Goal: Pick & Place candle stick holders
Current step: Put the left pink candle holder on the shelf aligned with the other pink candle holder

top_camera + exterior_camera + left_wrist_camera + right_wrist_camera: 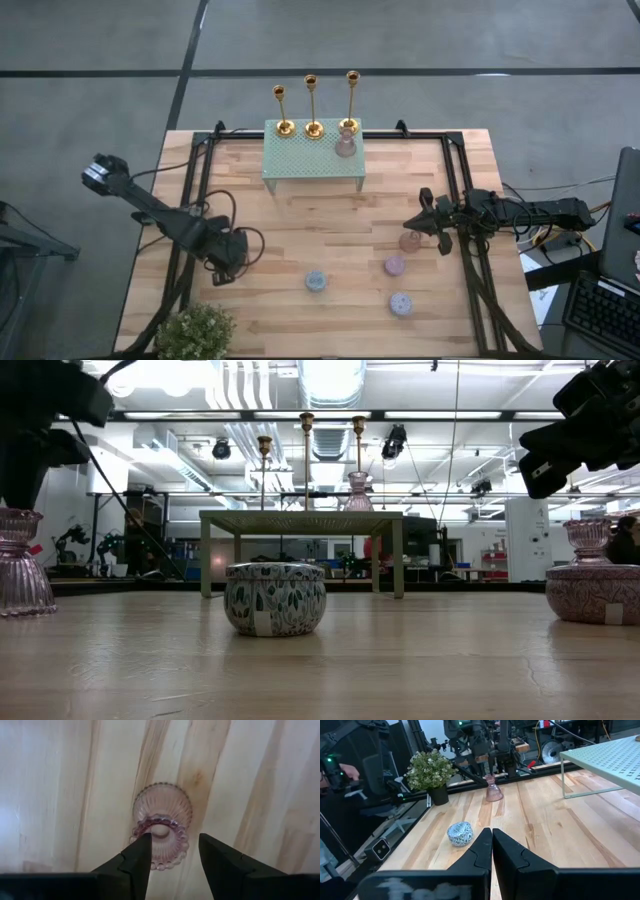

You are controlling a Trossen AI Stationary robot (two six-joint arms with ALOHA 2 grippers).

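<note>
Three gold candlesticks (312,105) stand by their round bases in a row along the far edge of a green perforated stand (300,160); they also show in the low view (307,460). A pink glass holder (345,143) stands on the stand by the right one. My left gripper (175,850) is open, pointing down over another pink glass holder (161,827) at the table's near left. My right gripper (491,845) is shut and empty above the table's right side (425,222), beside a third pink glass holder (410,240). My left gripper's open fingers (137,857) come from above, and the glass holder's beaded top rim (172,825) shows between and just ahead of them. The holder stands upright on the table. I cannot tell whether the fingers touch it.
A floral tin (316,281) lies at the near middle and a pink tin and a pale blue one at the near right. A potted plant (195,335) stands at the near left corner. Black frame rails (470,270) run along both table sides.
</note>
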